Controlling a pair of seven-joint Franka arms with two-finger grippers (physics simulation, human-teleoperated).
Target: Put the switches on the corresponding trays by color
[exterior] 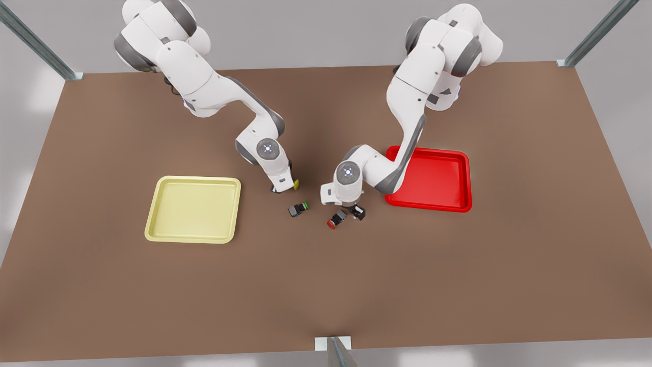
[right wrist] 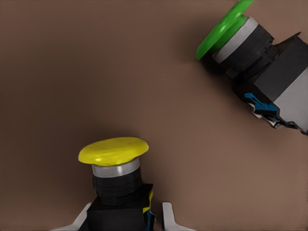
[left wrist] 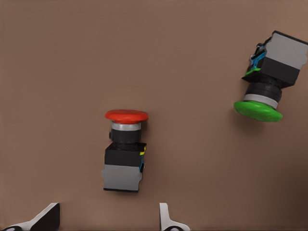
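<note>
The yellow switch (right wrist: 114, 166) lies on its side between the fingers of my right gripper (right wrist: 122, 219), which is shut on its dark body. In the front view that gripper (exterior: 283, 187) is low over the table just right of the pale yellow tray (exterior: 153, 224), with the yellow cap (exterior: 296, 184) sticking out beside it. The red switch (left wrist: 125, 151) lies on the table just ahead of my left gripper (left wrist: 107, 219), whose fingers stand wide open and apart from it. The left gripper (exterior: 349, 208) hovers beside the red switch (exterior: 335, 220), left of the red tray (exterior: 466, 178).
A green-capped switch (exterior: 298, 208) lies on the table between the two grippers, also seen as the green switch (left wrist: 267, 79) and green switch (right wrist: 260, 57). Both trays hold nothing. Metal frame posts stand at the table's corners and front edge.
</note>
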